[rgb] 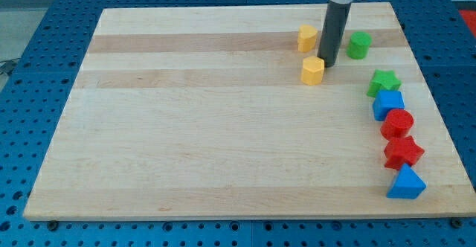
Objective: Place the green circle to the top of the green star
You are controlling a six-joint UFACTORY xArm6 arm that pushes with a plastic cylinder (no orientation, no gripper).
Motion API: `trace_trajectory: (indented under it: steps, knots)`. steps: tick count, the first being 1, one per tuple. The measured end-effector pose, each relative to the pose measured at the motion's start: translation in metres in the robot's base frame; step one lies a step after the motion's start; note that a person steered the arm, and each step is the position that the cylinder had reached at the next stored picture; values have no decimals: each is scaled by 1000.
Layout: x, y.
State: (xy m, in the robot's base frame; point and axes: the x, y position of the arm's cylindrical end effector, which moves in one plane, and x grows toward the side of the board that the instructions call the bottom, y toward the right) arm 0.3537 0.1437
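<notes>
The green circle point(360, 45) stands near the board's top right. The green star point(383, 82) lies below it and a little to the right, with a gap between them. My tip point(329, 63) is on the board left of the green circle, about a block's width away from it. It touches or nearly touches the upper right of a yellow hexagon block point(313, 70). The rod rises from the tip to the view's top.
Another yellow block point(306, 37) sits left of the rod. Below the green star runs a column down the right edge: blue block point(388, 103), red circle point(397, 123), red star point(403, 152), blue triangle point(406, 183). The wooden board point(208, 143) lies on a blue perforated table.
</notes>
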Motion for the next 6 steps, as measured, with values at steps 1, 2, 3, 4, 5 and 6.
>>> trace_trajectory:
  steps: [1, 2, 3, 4, 5, 6]
  knots:
    - [-47, 15]
    - [-51, 24]
    - [-51, 24]
    - [-57, 43]
    - [-6, 50]
    - [19, 50]
